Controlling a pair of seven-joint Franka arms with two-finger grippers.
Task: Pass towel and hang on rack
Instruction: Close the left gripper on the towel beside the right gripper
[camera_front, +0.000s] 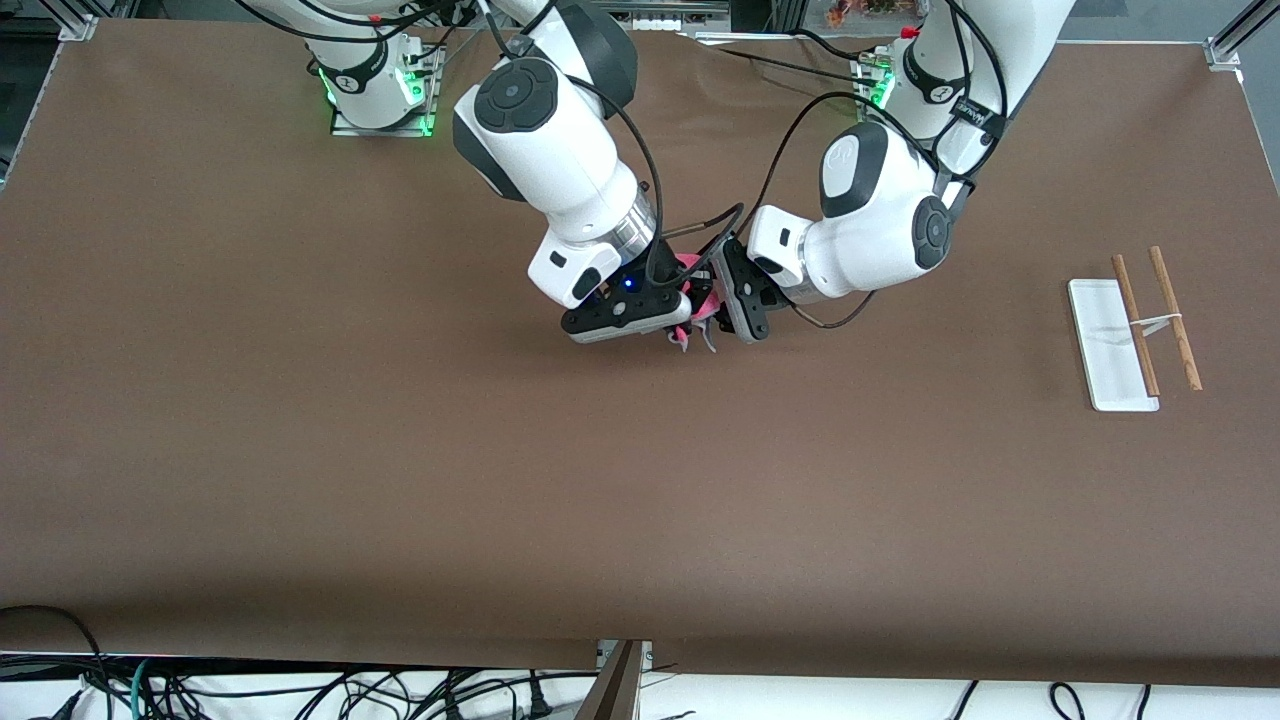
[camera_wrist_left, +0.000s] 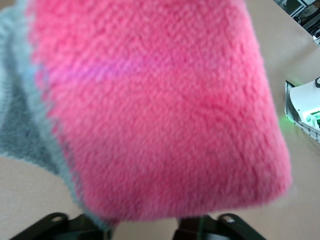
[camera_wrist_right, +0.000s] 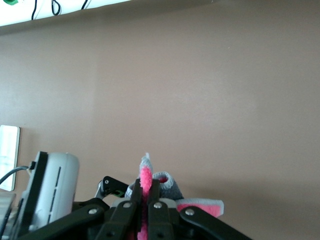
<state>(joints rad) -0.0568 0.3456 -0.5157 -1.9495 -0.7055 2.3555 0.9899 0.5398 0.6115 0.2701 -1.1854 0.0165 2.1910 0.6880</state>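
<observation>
Brown table (camera_front: 400, 450), both arms meeting mid-table, well away from the rack (camera_front: 1135, 335) at the left arm's end. Right gripper (camera_wrist_right: 145, 212) is clamped on the towel (camera_wrist_left: 155, 105), held aloft. Left gripper (camera_front: 722, 318) sits right at the towel; whether its grip has closed, can't tell.

two white franka arms with dark grey joint caps, black cables looped along them, green lights glowing at their bases, and black pincers with silver screws.

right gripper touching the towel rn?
Touching. Right wrist view: the right gripper has its fingers shut on a pink fold of the towel, which sticks up between them.
</observation>
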